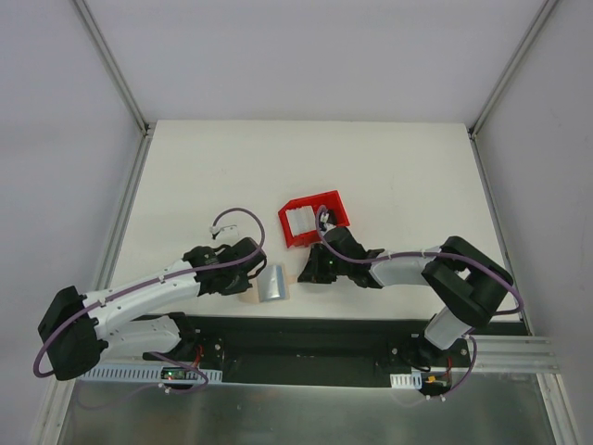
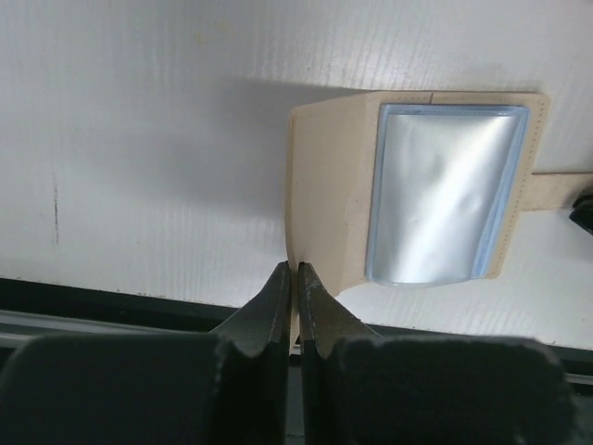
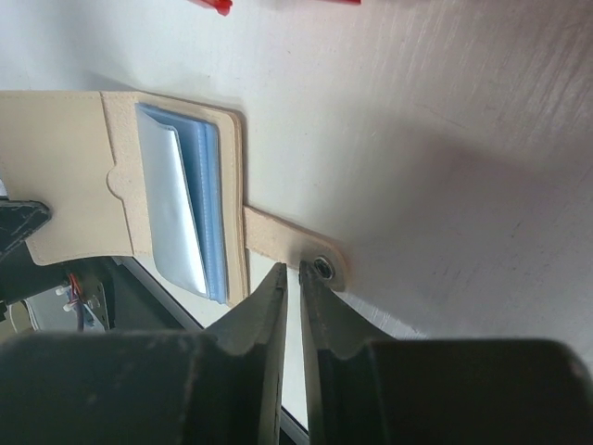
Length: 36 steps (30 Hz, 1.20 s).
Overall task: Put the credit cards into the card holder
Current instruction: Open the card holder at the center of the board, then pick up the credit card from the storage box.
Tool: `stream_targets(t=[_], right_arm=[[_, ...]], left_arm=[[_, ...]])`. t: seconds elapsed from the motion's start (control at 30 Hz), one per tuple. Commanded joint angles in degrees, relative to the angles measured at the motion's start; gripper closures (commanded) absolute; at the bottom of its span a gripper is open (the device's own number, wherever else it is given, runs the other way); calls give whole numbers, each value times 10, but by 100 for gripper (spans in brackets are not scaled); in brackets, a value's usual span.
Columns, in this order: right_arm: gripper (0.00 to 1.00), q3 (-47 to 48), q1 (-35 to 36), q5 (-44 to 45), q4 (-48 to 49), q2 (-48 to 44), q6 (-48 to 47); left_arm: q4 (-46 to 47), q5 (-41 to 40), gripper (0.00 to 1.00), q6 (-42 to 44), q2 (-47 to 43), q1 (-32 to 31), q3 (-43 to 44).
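**While both grippers are pinching the open card holder, the cards are not showing clearly**

Because the card holder is thin, soft leather-like sheet, you are handling something light and floppy that will be bending and sliding on the smooth table rather than resisting. It is lying opened flat at the lower centre of the top view, right at the table's near edge, between the two arms.

The left gripper is showing its fingers drawn together to a thin slit on the lower-left corner of the tan flap. It looks clamped there, though only lightly. The right gripper is likewise nearly closed on the near edge of the strap, just beside the snap stud.

Those edges are the sensible holds. The glossy sleeve is looking slippery and easily creased, so you are better off staying clear of it.

The credit cards are the hard part. The sleeve is glaring silver, so you cannot tell whether a card is sitting inside it. In the top view the red bin is too small to show its contents. The holder's far flap is running out of the right wrist view at the left edge.
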Motion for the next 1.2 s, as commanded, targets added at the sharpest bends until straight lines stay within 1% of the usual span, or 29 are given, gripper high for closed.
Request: stream_targets(t=[0.0,0.17,0.4,0.57,0.63,0.8,0.9,1.0,1.17], right_arm=[[87,-4,2,27,-73,2,-25],[85,0,1,49,-106,-53,-47],[81,41,1,43,-162,-94,-78],[74,80,-1,31,-198,-125,-90],[71,91,-3,31,-215,-138,-92],[69,134,-5,16,-251,-132,-97],[70,148,-4,2,-250,-104,-87],[71,149,-4,13,-242,-96,-72],[67,184,-21,16,-249,-112,-91]], left_arm=[[18,-28,100,20,-26,1,-4],[104,10,100,65,-4,2,-21],[125,28,100,92,60,1,2],[124,27,100,125,61,1,17],[124,29,100,125,57,1,20],[127,31,100,130,59,1,25],[127,40,100,123,73,1,26],[127,48,100,102,76,2,21],[128,39,100,77,54,1,4]])
